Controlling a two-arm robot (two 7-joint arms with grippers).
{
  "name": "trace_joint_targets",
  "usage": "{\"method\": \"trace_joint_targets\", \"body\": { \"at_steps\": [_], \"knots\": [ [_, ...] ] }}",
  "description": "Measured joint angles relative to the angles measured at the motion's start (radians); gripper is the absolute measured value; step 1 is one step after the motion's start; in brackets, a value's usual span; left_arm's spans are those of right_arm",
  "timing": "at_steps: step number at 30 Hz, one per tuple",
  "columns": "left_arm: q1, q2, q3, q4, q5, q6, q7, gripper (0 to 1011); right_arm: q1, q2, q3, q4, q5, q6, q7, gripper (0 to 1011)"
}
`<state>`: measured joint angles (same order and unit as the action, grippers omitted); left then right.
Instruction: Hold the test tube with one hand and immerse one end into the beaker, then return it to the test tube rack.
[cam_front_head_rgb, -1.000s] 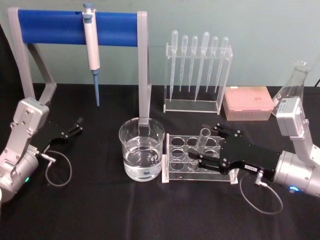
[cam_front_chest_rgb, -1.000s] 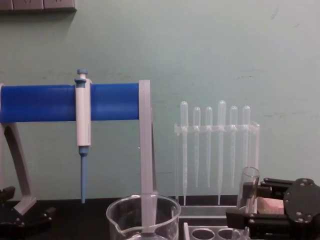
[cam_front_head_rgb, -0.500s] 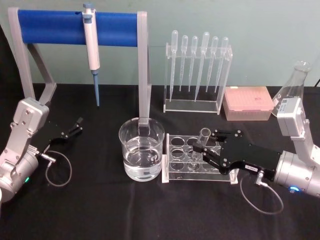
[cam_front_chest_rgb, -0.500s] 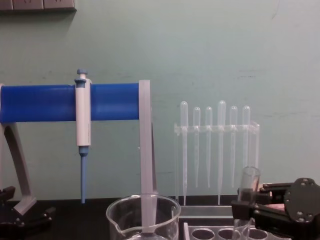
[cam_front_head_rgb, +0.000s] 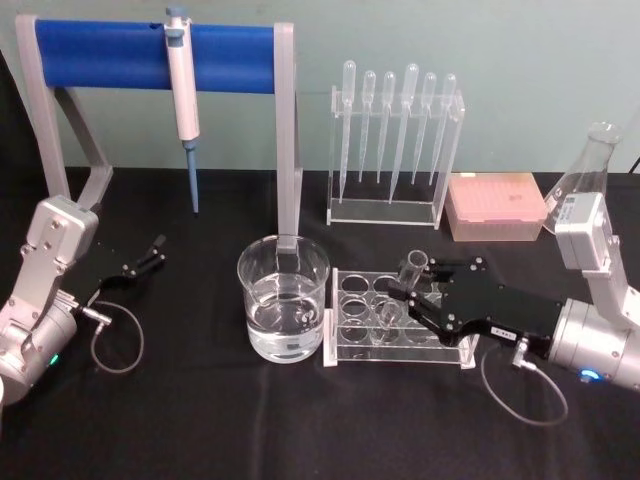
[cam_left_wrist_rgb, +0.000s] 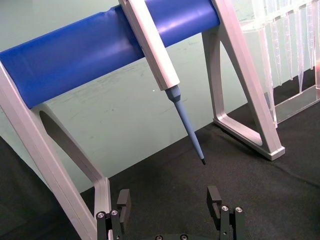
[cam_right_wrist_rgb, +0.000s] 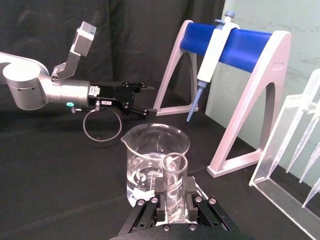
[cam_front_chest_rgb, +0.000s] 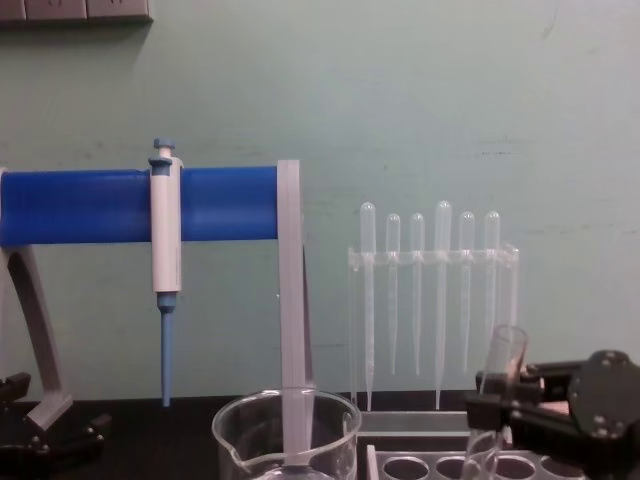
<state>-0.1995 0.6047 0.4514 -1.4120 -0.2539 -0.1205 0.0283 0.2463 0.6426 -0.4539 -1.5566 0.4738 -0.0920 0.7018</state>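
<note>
Right claw (cam_front_head_rgb: 408, 288) is now clamped on the test tube (cam_front_head_rgb: 412, 268) at about mid-length, over the right half of the test tube rack (cam_front_head_rgb: 352, 352). A second ago its fingers stood wide on either side of the tube. Half a second ago they were narrowing. Now they press the glass from both sides, which the right wrist view confirms. The tube has tipped with the squeeze: in the chest view it was upright and now leans, mouth toward the robot's right.

We read this as the grasp only just made. The tube is not yet out of the rack and the dip has not begun. The beaker (cam_front_head_rgb: 284, 340) stands just beside the rack's left end, part-filled with clear liquid, so the carry should be short. The lean worries us, because lifting a tilted tube through a snug hole could drag the rack.

Left claw (cam_front_head_rgb: 154, 252) is parked low at the left of the tabletop (cam_front_head_rgb: 200, 420), fingers spread wide with nothing between them.

Hard to make out: the tube's round bottom. Clear rack walls and the claw overlap it in the head view, the chest view cuts it off, and the wrist view hides it behind the claw's body. We cannot tell whether it sits in its hole or has lifted, nor whether the glass is wet.
</note>
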Motion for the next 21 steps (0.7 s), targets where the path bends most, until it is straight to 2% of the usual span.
{"method": "trace_joint_targets", "body": {
  "at_steps": [5, 10, 14, 21],
  "knots": [
    [0.0, 0.0, 0.0, 0.0, 0.0, 0.0, 0.0, 1000, 0.029, 0.008, -0.001, -0.013, 0.001, 0.032, 0.001, 234],
    [0.0, 0.0, 0.0, 0.0, 0.0, 0.0, 0.0, 1000, 0.079, 0.022, -0.002, -0.038, 0.013, 0.089, 0.012, 235],
    [0.0, 0.0, 0.0, 0.0, 0.0, 0.0, 0.0, 1000, 0.121, 0.034, -0.006, -0.06, 0.037, 0.142, 0.028, 235],
    [0.0, 0.0, 0.0, 0.0, 0.0, 0.0, 0.0, 1000, 0.189, 0.053, -0.006, -0.099, 0.11, 0.249, 0.053, 235]
  ]
}}
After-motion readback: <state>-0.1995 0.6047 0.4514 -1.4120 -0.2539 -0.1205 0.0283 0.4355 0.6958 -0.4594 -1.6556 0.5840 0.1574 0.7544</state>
